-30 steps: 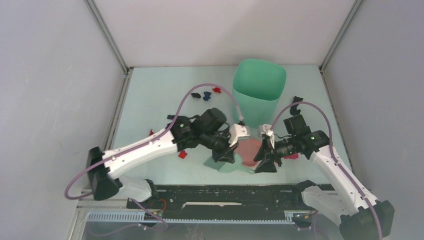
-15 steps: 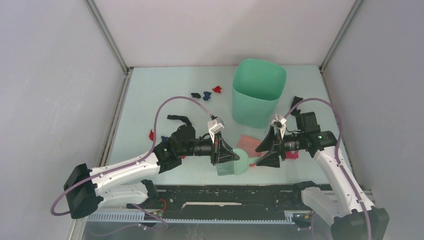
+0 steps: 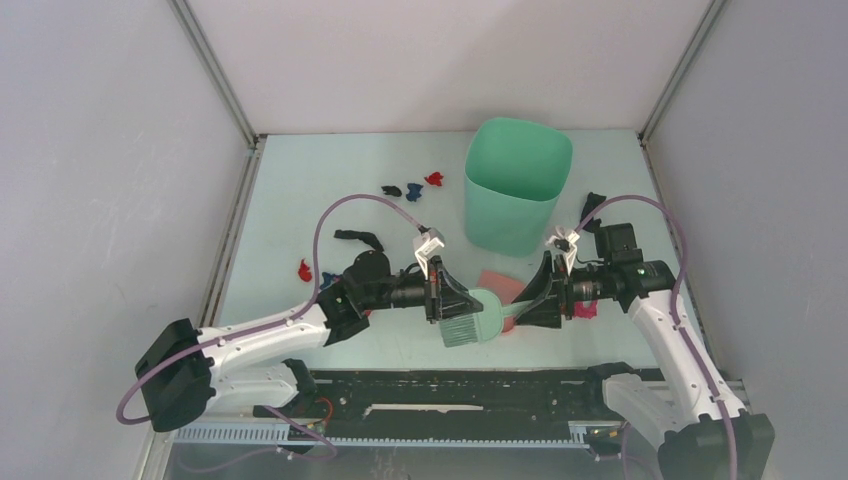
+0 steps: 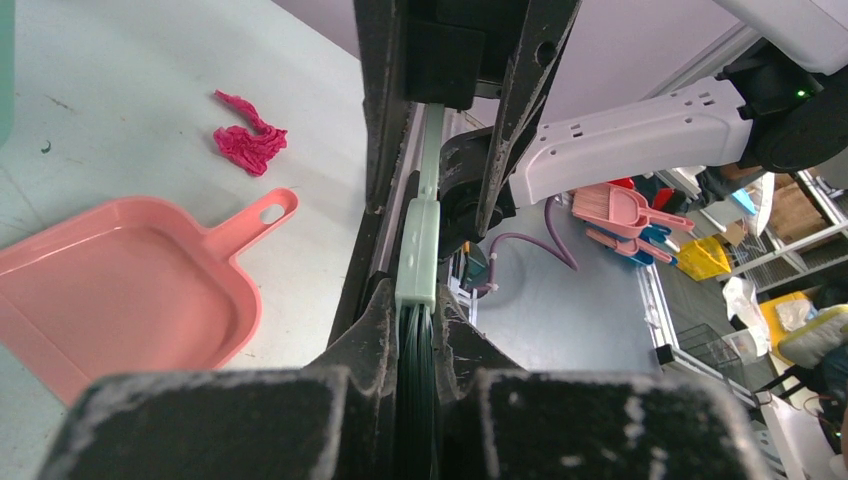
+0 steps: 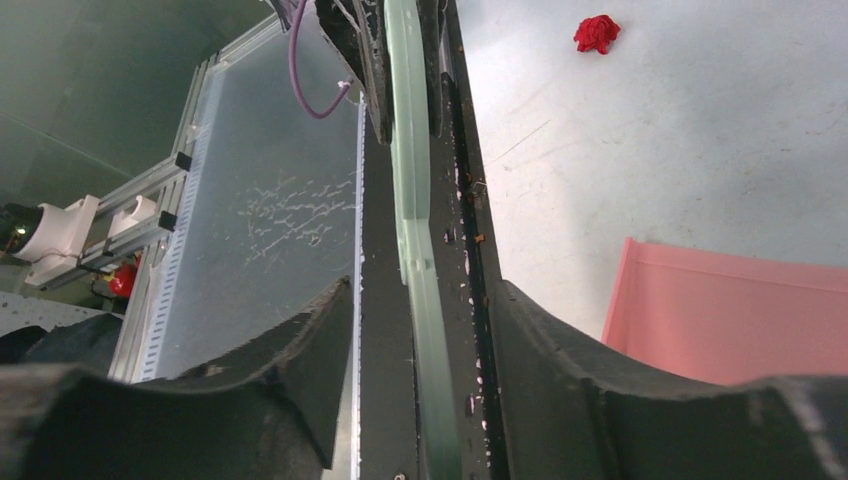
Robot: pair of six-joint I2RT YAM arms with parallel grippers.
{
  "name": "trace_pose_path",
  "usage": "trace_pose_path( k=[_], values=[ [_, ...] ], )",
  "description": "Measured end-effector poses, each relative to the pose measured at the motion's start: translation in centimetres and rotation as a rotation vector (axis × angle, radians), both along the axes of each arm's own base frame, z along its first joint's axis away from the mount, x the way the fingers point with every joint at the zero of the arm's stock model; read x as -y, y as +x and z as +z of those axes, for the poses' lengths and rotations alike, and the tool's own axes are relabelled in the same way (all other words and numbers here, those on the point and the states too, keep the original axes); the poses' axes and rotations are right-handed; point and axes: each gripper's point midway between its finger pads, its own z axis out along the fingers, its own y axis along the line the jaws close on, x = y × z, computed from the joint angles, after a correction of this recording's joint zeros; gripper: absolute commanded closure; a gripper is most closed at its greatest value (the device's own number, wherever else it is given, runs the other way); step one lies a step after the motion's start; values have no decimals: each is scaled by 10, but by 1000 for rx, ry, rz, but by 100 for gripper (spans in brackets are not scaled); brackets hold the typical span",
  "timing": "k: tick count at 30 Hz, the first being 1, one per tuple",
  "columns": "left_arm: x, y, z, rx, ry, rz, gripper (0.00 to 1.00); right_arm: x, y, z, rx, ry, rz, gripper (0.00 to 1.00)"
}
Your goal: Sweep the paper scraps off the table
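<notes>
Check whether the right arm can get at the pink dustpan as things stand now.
Probably not yet. The pink dustpan lies close by the right gripper, but that gripper straddles the handle of the green hand brush, which the left gripper clamps; it should back off first.

From above, the pink dustpan [image 3: 497, 285] at lower centre is mostly hidden behind the green hand brush [image 3: 465, 328], the left gripper [image 3: 458, 300] and the right gripper [image 3: 526, 305], and both wrist views crop it at a frame edge.

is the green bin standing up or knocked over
Upright: the bin stands on its base on the table, open mouth facing up.
</notes>
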Motion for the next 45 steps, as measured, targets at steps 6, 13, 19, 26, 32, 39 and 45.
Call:
trace_pose_path(
  k=[6,13,19,26,32,39,45],
  values=[
    [-2,5,-1,-9,-5,19,100,2,1,-1,-27,5,-8,57],
    [-3,8,1,-11,-15,23,100,3,3,-1,-37,10,-20,62],
    [-2,8,-1,-27,-18,25,100,6,7,1,-40,24,-42,67],
    [0,8,-5,-44,-22,18,100,6,7,1,-41,25,-44,74],
    [1,9,-6,-51,-22,13,100,7,8,1,-42,25,-49,81],
    [1,10,-7,-53,-22,9,100,7,7,2,-44,28,-48,81],
    [2,9,-7,-53,-25,5,100,7,7,1,-43,27,-48,72]
  ],
)
